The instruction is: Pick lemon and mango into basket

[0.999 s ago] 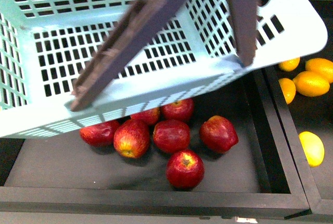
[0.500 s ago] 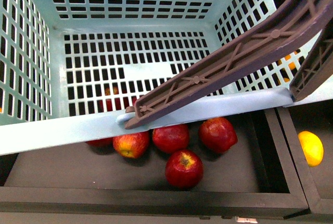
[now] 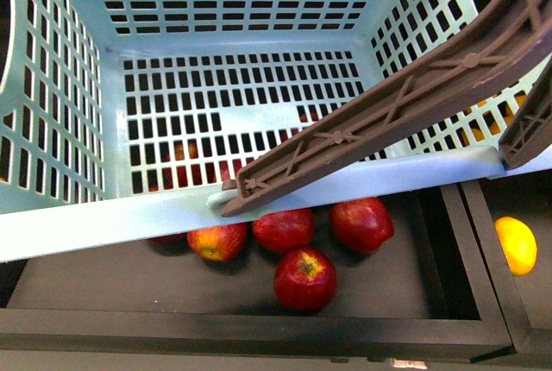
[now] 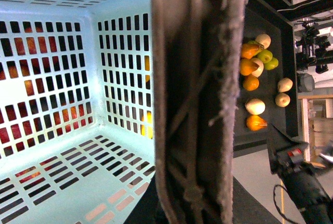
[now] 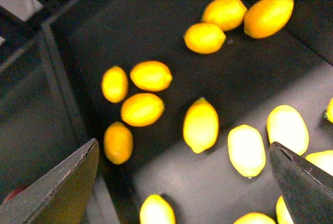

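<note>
The light teal basket (image 3: 259, 190) hangs over the tray of red apples and fills most of the front view, its inside bare. Its brown handle (image 3: 388, 121) crosses the right side. In the left wrist view the handle (image 4: 197, 104) runs through the middle and my left gripper (image 4: 192, 203) is shut on it. My right gripper (image 5: 184, 182) is open above a dark tray of several bright lemons, one lemon (image 5: 201, 125) just beyond the fingers. A longer yellow-orange fruit, perhaps a mango (image 5: 268, 15), lies farther off. One lemon (image 3: 516, 244) shows at the front view's right.
Several red apples (image 3: 304, 278) lie in a black tray (image 3: 259, 323) under the basket. A black divider (image 3: 483, 250) separates it from the lemon tray. In the left wrist view, a tray of orange and pale fruit (image 4: 255, 73) sits beside the basket.
The basket has swung from tilted to nearly level, so its inside now faces the camera. In the last half second it shifted slightly right and down in view.
</note>
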You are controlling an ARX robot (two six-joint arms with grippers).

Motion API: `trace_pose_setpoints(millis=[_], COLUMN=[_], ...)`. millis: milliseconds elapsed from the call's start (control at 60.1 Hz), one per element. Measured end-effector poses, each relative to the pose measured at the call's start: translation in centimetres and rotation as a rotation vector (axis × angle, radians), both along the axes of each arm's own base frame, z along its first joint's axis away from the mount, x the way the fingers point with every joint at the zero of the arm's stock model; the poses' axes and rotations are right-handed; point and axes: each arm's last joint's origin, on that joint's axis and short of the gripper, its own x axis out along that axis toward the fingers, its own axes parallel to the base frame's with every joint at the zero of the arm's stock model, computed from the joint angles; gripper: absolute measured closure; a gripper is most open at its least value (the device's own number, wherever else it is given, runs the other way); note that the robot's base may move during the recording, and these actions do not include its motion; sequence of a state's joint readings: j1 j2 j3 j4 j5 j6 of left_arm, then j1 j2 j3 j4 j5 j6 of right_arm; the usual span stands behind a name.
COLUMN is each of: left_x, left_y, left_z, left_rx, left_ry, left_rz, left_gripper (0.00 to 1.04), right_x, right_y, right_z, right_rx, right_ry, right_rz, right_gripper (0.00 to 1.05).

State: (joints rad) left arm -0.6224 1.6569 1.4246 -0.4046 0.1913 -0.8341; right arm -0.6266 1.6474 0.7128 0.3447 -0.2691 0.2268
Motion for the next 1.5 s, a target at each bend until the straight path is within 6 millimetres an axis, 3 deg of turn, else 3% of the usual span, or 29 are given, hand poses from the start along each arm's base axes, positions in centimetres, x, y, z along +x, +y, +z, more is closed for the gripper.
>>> trace_pose_setpoints(millis=[150,366,783,1016,1499], left_x=[0.0,0.0,0.0,0.0,0.0], left_y=[0.0,-0.1,-0.1,-0.1,-0.1], left_z=[0.0,0.0,0.0,0.0,0.0], left_rx=[-0.001,-0.003,-0.002,-0.002,-0.002], left_ry=[0.001,0.002,0.001,0.001,0.001], left_rz=[-0.002,-0.007,-0.004,-0.004,-0.004], left_gripper=[0.99,0.99,0.99,0.99,0.99], right_x=[3.7,7.1,10.3,11.8,14.5], right_y=[-1.6,-1.6,-0.2,-0.4,-0.9], right_z=[-3.3,-6.8,-13.5,-15.5,-17.7], right_rx=[-0.024,-0.038,-0.001,0.017,0.034], right_ry=[0.132,0.227,0.366,0.381,0.392], right_rz=[0.051,0.097,0.097,0.091,0.086], right_gripper=[0.09,0.09,0.09,0.09,0.09])
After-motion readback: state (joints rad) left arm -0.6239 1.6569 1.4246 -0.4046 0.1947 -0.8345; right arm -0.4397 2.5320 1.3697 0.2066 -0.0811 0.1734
